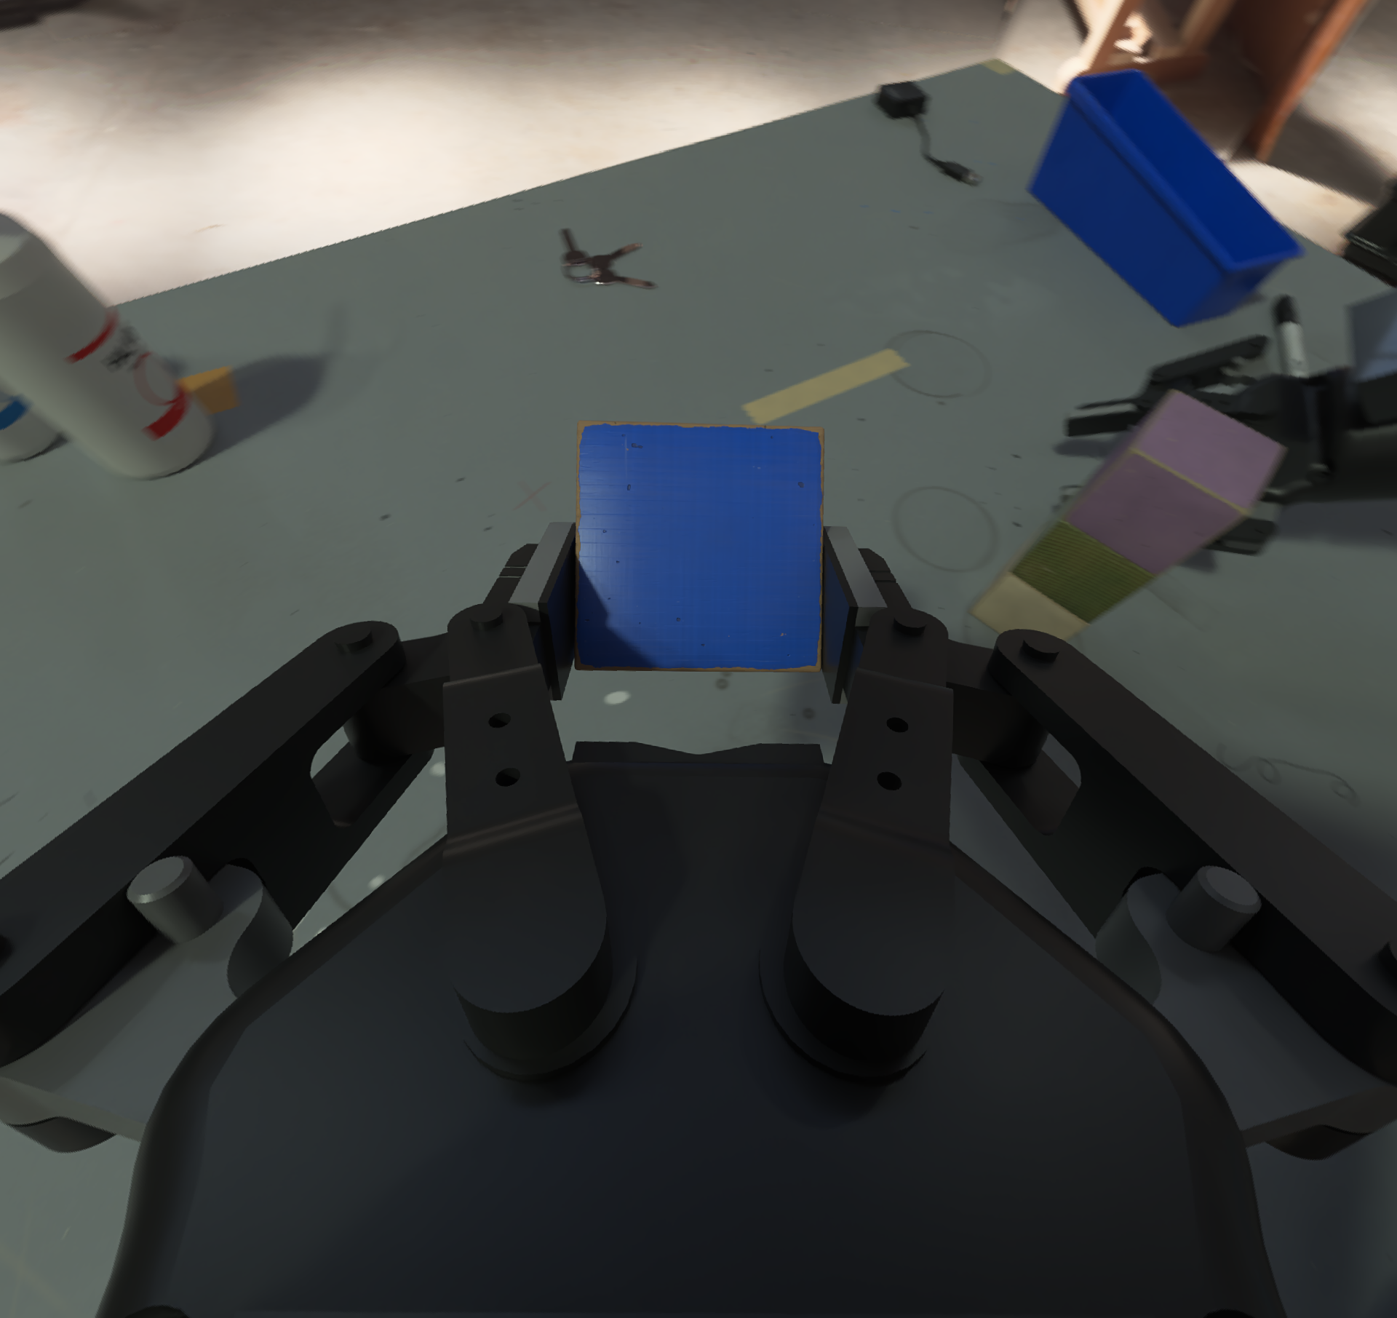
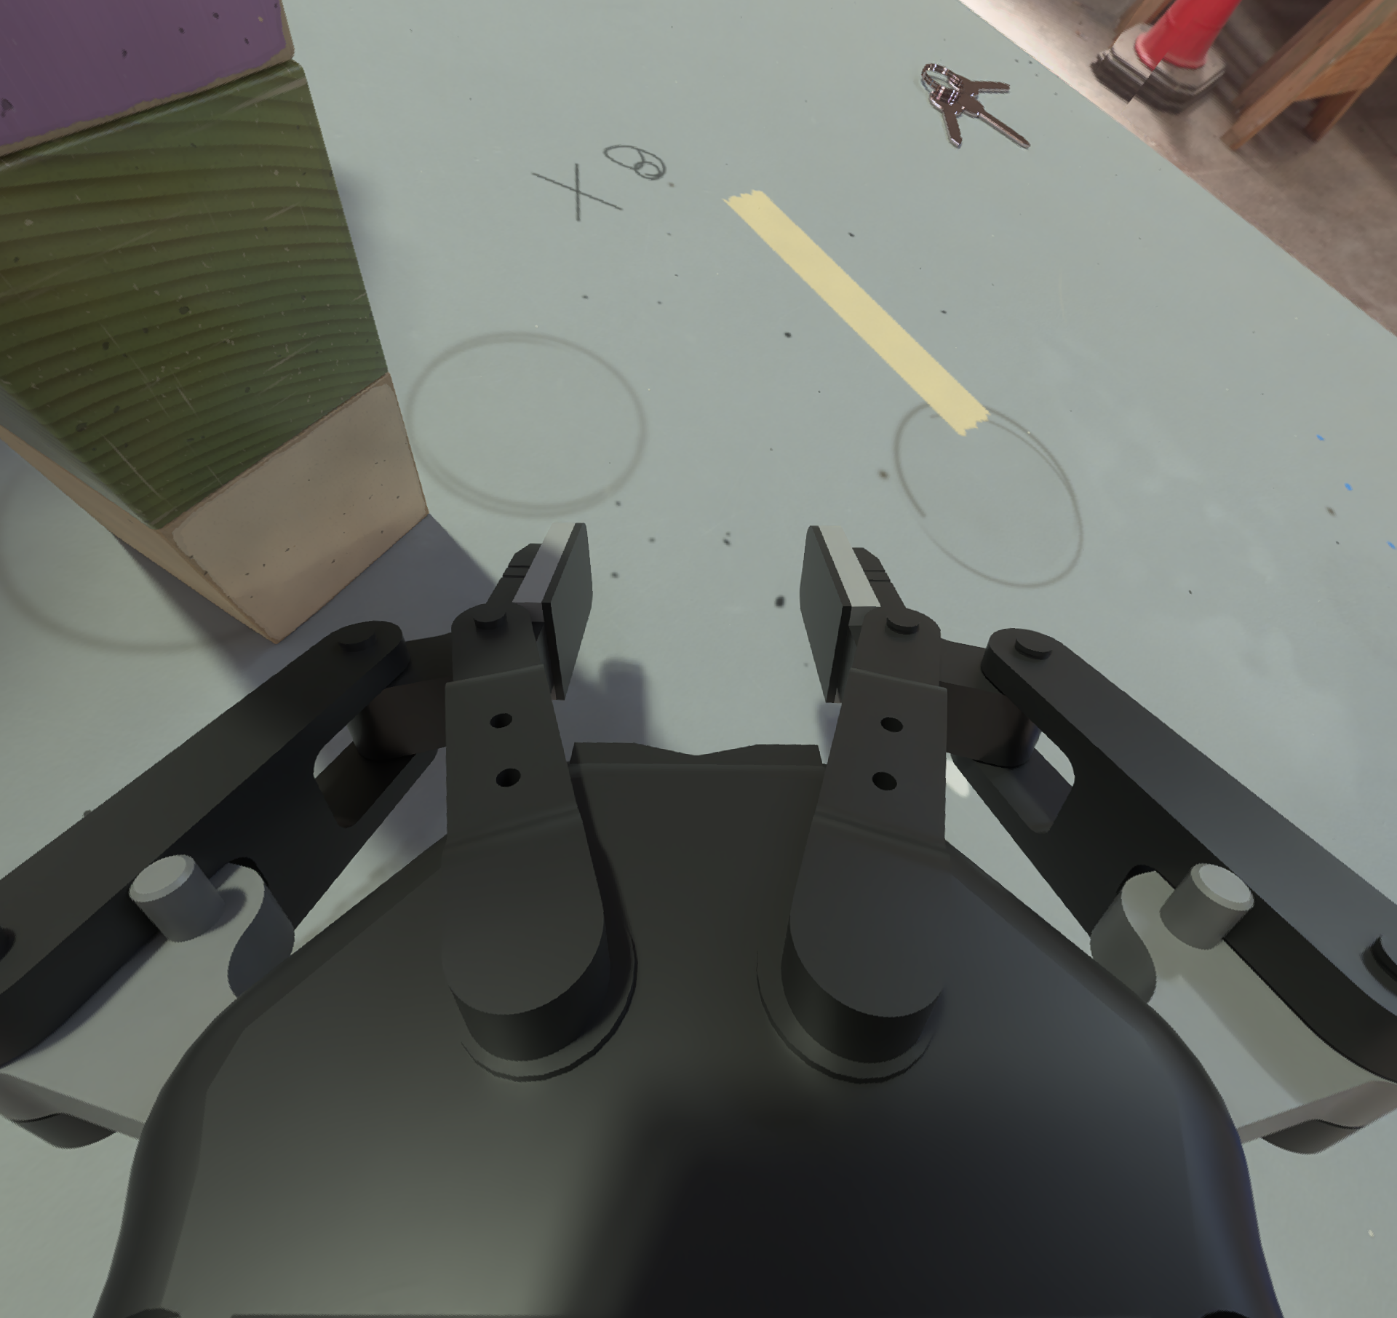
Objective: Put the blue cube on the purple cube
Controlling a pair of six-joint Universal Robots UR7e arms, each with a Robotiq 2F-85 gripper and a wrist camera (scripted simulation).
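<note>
the left pincer (image 1: 699,601) pinches the blue cube (image 1: 699,547) between its two pads, holding it above the grey surface (image 1: 423,525), well apart from the stack at the right. there the purple cube (image 1: 1179,484) sits on top of a green cube (image 1: 1085,569), which rests on a cream cube (image 1: 1032,607). the right pincer (image 2: 695,605) is spread with nothing between its pads, low over the surface (image 2: 756,110) just beside the stack's cream cube (image 2: 302,518), with a strip of yellow tape (image 2: 854,314) and a bunch of keys (image 2: 967,110) farther off.
</note>
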